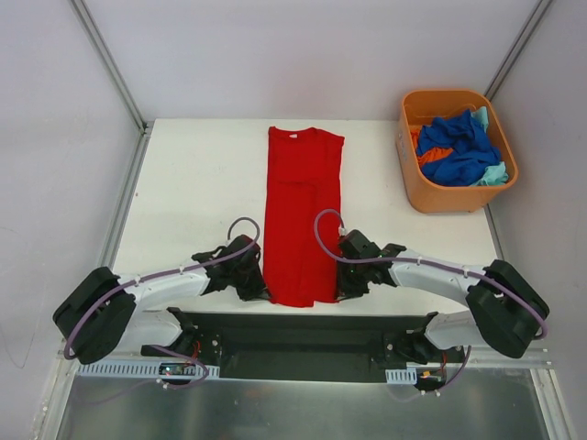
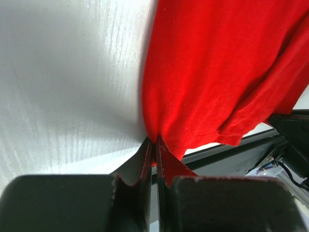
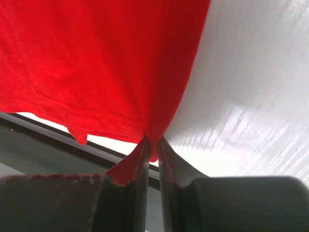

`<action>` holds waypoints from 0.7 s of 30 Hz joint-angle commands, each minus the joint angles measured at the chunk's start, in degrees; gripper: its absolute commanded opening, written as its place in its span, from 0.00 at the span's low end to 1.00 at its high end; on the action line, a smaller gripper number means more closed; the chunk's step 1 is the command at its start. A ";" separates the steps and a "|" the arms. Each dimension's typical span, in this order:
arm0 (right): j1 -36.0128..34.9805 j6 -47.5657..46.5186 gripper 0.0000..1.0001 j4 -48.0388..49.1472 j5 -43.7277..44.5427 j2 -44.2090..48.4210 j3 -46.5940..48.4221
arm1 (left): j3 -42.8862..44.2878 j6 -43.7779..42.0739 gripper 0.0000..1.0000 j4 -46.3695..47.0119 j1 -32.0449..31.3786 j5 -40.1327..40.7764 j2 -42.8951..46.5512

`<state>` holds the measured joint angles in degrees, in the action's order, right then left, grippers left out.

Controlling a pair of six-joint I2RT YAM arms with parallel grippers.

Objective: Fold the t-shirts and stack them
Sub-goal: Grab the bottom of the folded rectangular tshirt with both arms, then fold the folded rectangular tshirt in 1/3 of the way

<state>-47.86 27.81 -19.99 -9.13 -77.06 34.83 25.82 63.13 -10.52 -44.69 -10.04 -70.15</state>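
1. Black left gripper [image 2: 155,143] sits at the table's near edge, its jaws pressed together on the near left corner of the bright red cloth t-shirt [image 1: 303,211].
2. Red t-shirt lies mid-table on the white tabletop [image 1: 193,183] as a long narrow strip, collar far, hem near.
3. Right gripper [image 3: 152,145] pinches the near right hem corner, jaws clamped on the cloth.
4. Rigid orange plastic tub [image 1: 431,194] stands far right, holding crumpled blue, orange and teal t-shirts [image 1: 459,151].
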 commanded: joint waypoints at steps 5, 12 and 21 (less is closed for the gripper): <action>-2.59 0.32 0.10 -5.49 2.35 6.29 -2.84 | -4.47 2.17 0.00 -2.31 -2.77 -1.99 7.38; -1.81 -4.59 0.04 -11.03 6.40 10.35 5.75 | 3.59 -1.07 0.00 -2.31 -2.25 0.72 9.16; 7.86 -13.83 0.04 -13.41 8.34 3.15 22.99 | 20.82 -11.10 0.00 -2.66 10.66 -3.93 -2.09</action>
<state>-43.31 19.51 -32.01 -2.74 -70.28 50.76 38.89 58.24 -12.93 -38.24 -11.99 -68.53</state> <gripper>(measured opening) 0.054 0.011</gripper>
